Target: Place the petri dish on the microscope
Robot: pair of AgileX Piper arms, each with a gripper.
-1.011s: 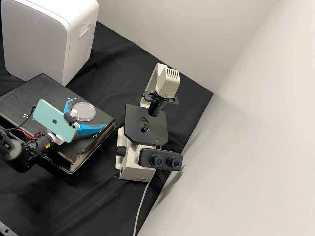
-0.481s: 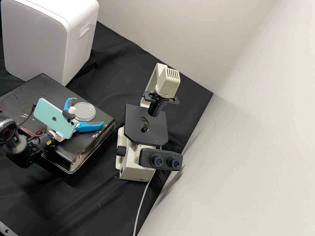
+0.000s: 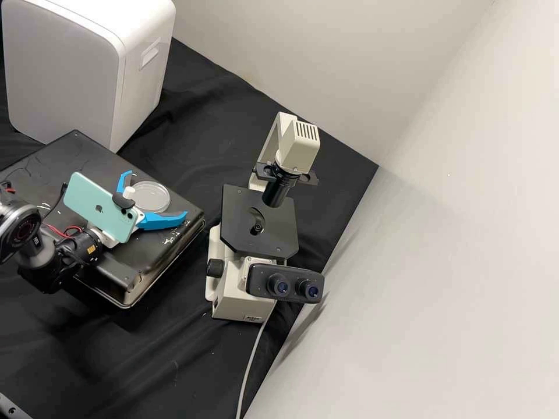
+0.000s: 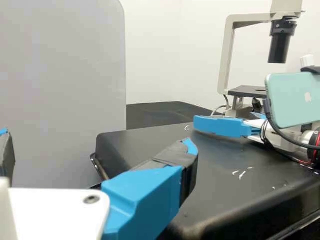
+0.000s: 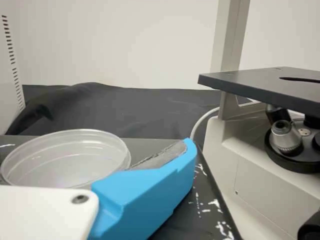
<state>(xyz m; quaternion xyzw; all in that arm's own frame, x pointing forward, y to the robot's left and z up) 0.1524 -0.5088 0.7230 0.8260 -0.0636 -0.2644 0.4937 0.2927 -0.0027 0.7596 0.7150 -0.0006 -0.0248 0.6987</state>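
The dish (image 3: 150, 196) is seen lying flat on the top of a black case (image 3: 70, 169), close to the corner nearest the microscope (image 3: 262, 244). It is straddled by the right gripper (image 3: 156, 196), whose blue fingers are spread wide, one on the far side of the dish and one on the near side. From the right wrist, the clear, shallow dish is shown just beside the inner face of one finger (image 5: 150, 185); whether it is touched cannot be told. A mint-green phone (image 3: 99, 206) is carried on that arm's wrist, just behind the fingers. The microscope is stood on the black bench (image 3: 192, 128) just beside the case and apart from it. Its flat black stage (image 3: 259, 224) is level, under the lens tube and above the eyepieces. A white cable (image 3: 250, 361) is led from its base towards the bench's near edge. A white unit (image 3: 81, 64) is placed behind the case, at the far left. The left gripper (image 4: 95, 145) is held low at the case's edge, next to the white unit, with its fingers wide apart and nothing between them. From its wrist, the right gripper's finger and the phone are seen farther off across the case top.
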